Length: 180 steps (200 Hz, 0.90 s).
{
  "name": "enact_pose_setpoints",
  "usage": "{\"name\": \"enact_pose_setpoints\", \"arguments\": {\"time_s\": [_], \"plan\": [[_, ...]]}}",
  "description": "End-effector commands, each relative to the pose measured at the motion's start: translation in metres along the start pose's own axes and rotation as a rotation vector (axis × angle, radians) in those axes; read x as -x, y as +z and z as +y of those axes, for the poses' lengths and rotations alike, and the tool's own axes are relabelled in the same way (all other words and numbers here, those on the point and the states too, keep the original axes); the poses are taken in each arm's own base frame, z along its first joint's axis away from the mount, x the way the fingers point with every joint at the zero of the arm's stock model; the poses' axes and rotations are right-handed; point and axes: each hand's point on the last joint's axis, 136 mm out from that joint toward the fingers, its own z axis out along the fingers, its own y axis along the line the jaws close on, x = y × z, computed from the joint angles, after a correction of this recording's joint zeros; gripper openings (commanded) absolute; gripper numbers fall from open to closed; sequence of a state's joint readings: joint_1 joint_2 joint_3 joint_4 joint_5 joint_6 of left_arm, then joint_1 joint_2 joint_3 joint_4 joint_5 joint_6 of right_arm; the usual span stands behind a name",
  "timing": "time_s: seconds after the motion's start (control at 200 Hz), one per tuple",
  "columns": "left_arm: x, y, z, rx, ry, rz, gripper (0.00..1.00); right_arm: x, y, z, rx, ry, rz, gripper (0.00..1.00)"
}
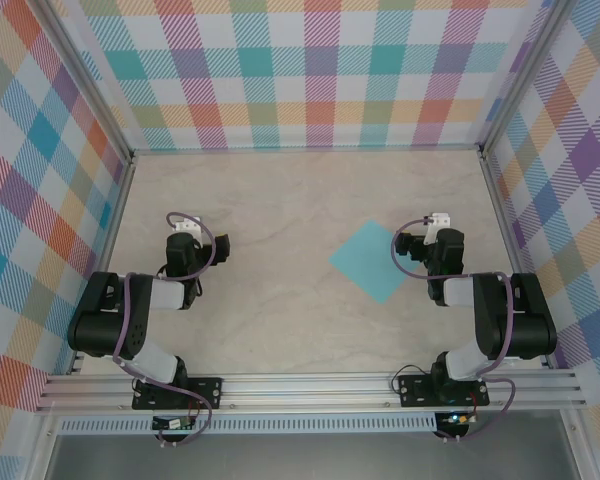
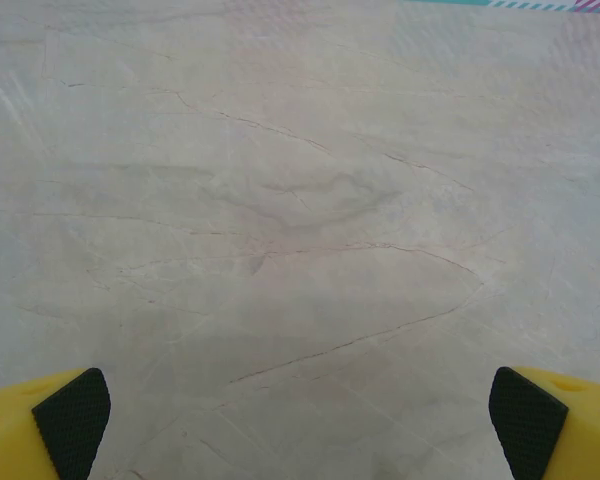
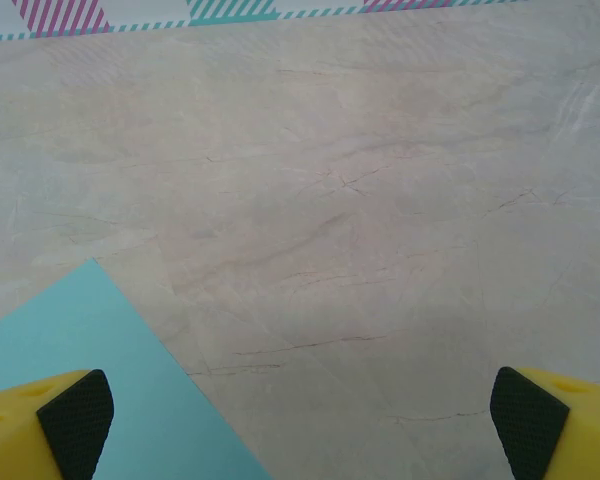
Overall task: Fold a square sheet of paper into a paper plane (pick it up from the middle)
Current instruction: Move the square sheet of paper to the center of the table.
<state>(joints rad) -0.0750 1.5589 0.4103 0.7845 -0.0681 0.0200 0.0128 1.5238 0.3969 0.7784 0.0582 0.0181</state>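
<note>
The square sheet of paper lies flat and unfolded on the marble table, turned like a diamond, right of centre. My right gripper hovers just past its right corner, open and empty. In the right wrist view the sheet of paper fills the lower left, and my right gripper spreads its yellow fingers wide over sheet and bare table. My left gripper is far to the left of the sheet, open and empty. The left gripper has bare marble between its fingers.
Checked walls close off the table on the back, left and right. An aluminium rail with both arm bases runs along the near edge. Bare marble tabletop lies behind and between the grippers.
</note>
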Motion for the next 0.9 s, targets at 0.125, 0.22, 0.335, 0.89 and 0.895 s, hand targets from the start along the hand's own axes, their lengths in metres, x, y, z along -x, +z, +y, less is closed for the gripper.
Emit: {"name": "enact_pose_setpoints", "arguments": {"time_s": [0.125, 0.22, 0.335, 0.89, 0.895], "plan": [[0.008, 0.003, 0.002, 0.002, 0.006, -0.018, 1.00, 0.014, 0.002, 0.004, 0.025, 0.004, -0.043, 1.00], [0.009, 0.003, 0.002, 0.002, 0.007, -0.019, 1.00, 0.014, 0.002, 0.006, 0.032, -0.001, -0.040, 1.00], [0.008, 0.003, 0.003, 0.004, 0.006, -0.017, 1.00, 0.013, 0.002, 0.007, 0.039, -0.001, -0.037, 1.00], [0.028, -0.011, 0.026, 0.146, -0.055, -0.028, 1.00, 0.038, -0.017, -0.004, -0.039, 0.030, -0.022, 1.00], [0.029, -0.012, 0.027, 0.152, -0.057, -0.027, 1.00, 0.040, -0.018, -0.005, -0.041, 0.030, -0.023, 1.00]]}}
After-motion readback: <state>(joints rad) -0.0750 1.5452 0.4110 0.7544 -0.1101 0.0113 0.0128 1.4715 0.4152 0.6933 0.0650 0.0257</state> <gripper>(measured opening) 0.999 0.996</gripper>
